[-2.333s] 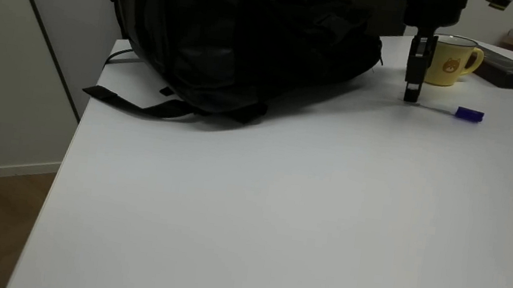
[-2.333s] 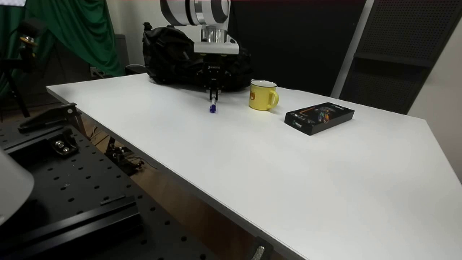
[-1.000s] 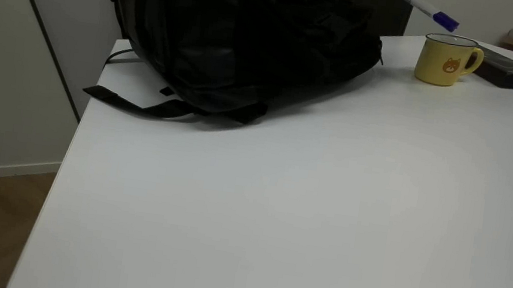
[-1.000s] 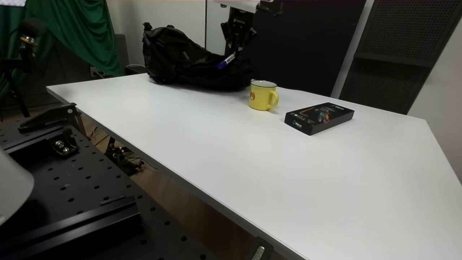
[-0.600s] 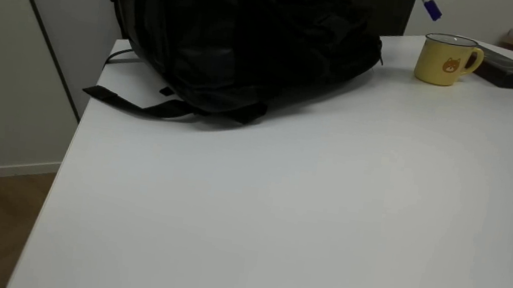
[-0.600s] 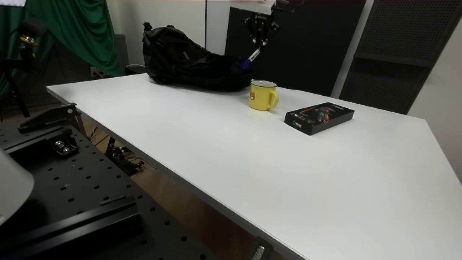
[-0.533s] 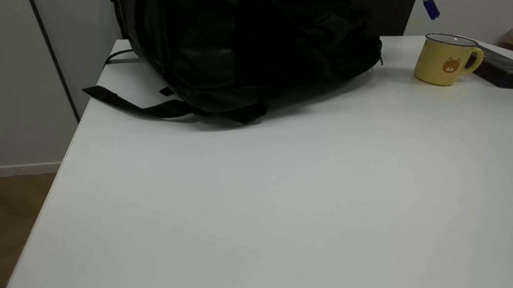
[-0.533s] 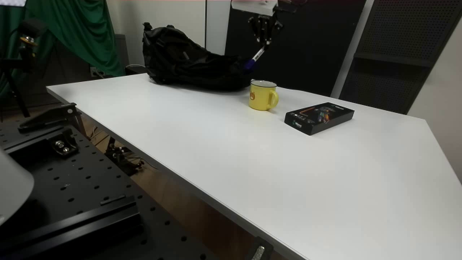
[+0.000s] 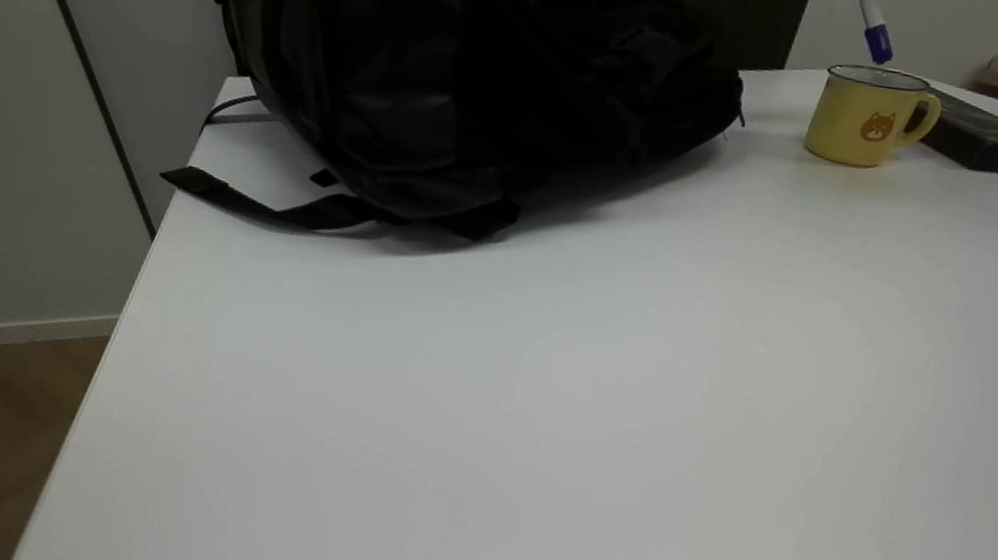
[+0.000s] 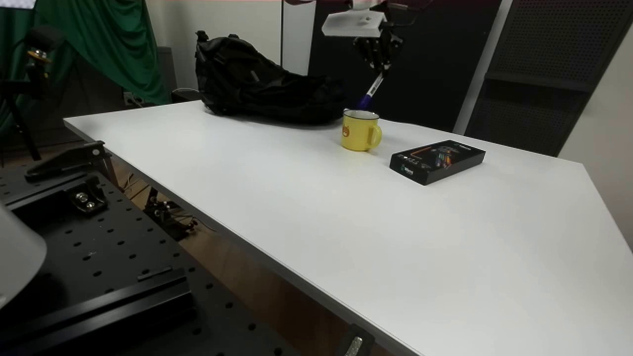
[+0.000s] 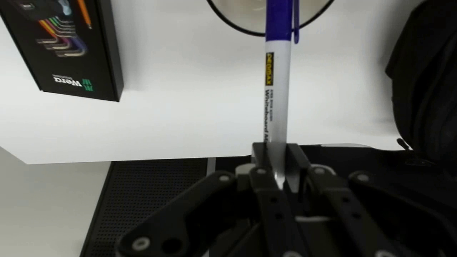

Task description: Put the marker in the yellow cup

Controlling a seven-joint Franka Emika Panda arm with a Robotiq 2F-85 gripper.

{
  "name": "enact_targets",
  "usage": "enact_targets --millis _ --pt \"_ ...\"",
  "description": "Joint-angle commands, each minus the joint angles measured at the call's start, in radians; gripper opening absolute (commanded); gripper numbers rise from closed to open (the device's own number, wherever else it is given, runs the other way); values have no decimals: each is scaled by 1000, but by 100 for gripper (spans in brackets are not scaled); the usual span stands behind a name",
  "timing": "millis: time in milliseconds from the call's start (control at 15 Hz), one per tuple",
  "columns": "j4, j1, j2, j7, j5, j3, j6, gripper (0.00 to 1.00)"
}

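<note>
1. Marker [image 11: 278, 82] hung in the air above the far part of the white bench [image 10: 296, 207], tilted, with its capped end down. It was not yet inside the yellow cup [image 10: 356, 133]. The next points went from left to right, as an exterior view showed them.
2. At the left, the black backpack [image 10: 267, 94] lay along the far edge, apart from the marker.
3. Right of it, near the same edge, the cup stood upright. The blue cap [image 10: 364, 102] was just above its rim; exactly over the mouth or slightly behind it, I could not tell.
4. A little more right and higher was the white barrel [image 10: 375, 86]. I judged it light, stiff and not fragile, but smooth and round, so it could slip or turn if the cap touched the rim.
5. Next came the gripper [image 11: 277, 154]: it was narrow, with the pads [image 11: 297, 159] pressed on the barrel near the uncapped end. This seemed to me a correct place of hold, because the cap could enter first.
6. Last, the black box [image 10: 437, 160] lay between the cup and the right corner.
</note>
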Motion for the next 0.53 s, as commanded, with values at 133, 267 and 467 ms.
enact_targets --millis 133,267,467 --pt "-100 224 -9 99 0 -214 23 4" --pt "-122 287 -2 116 6 -262 23 6" --pt "-146 362 3 135 11 -314 20 49"
